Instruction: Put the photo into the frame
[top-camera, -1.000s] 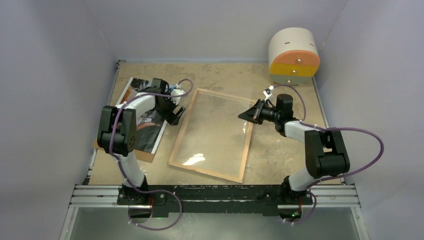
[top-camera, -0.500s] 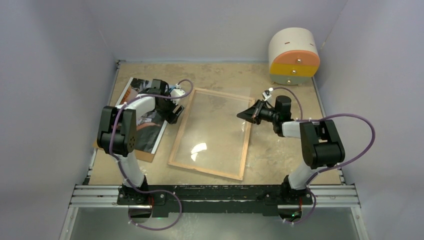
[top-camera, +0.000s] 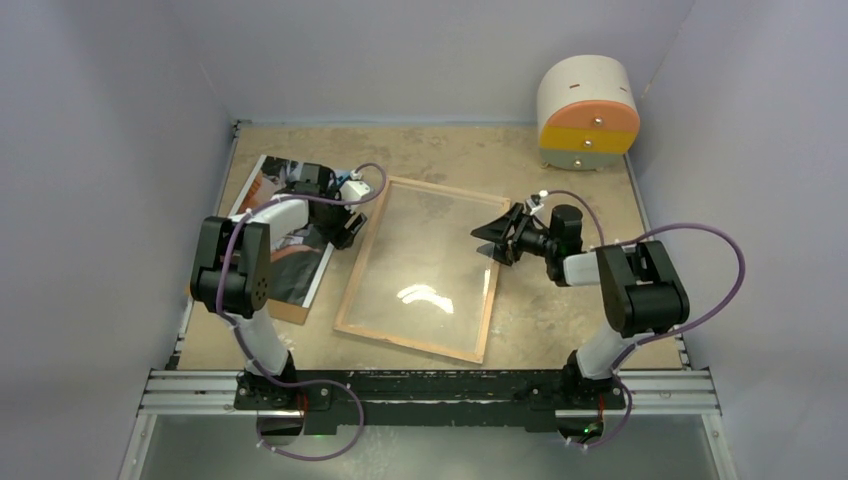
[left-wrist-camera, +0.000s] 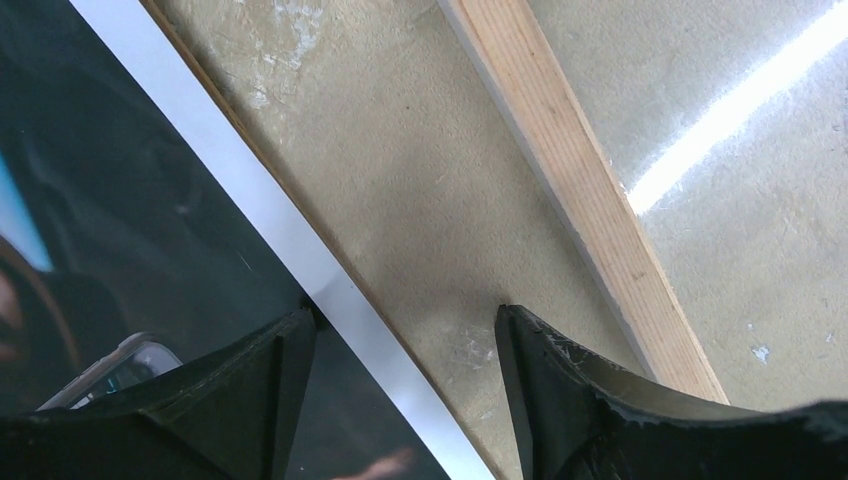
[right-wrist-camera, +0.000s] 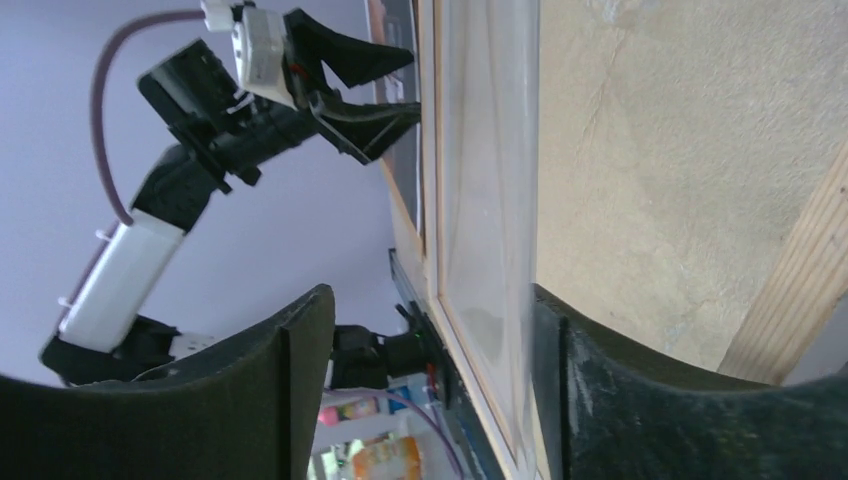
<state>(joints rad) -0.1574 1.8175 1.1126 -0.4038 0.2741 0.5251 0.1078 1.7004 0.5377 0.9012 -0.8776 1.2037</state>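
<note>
The frame (top-camera: 405, 343) lies in the middle of the table with its wood-coloured face up and its glass pane (top-camera: 425, 260) catching glare. The photo (top-camera: 300, 262), dark with a white border, rests on a brown hardboard sheet (top-camera: 285, 312) at the left. My left gripper (top-camera: 343, 230) is open at the photo's right edge. In the left wrist view it (left-wrist-camera: 405, 320) straddles that border, one finger over the photo (left-wrist-camera: 120, 230), the other over bare table beside the frame's rail (left-wrist-camera: 570, 190). My right gripper (top-camera: 488, 242) is open at the frame's right side, and the pane (right-wrist-camera: 490, 150) shows between its fingers (right-wrist-camera: 430, 300).
A white drum-shaped container (top-camera: 588, 110) with an orange and yellow front stands at the back right. Grey walls close in the table on three sides. The black rail (top-camera: 430, 385) carrying both arm bases runs along the near edge.
My right gripper was shut at the frame's right edge and is now open. The left jaws have narrowed over the photo's edge. The frame shifted slightly.
</note>
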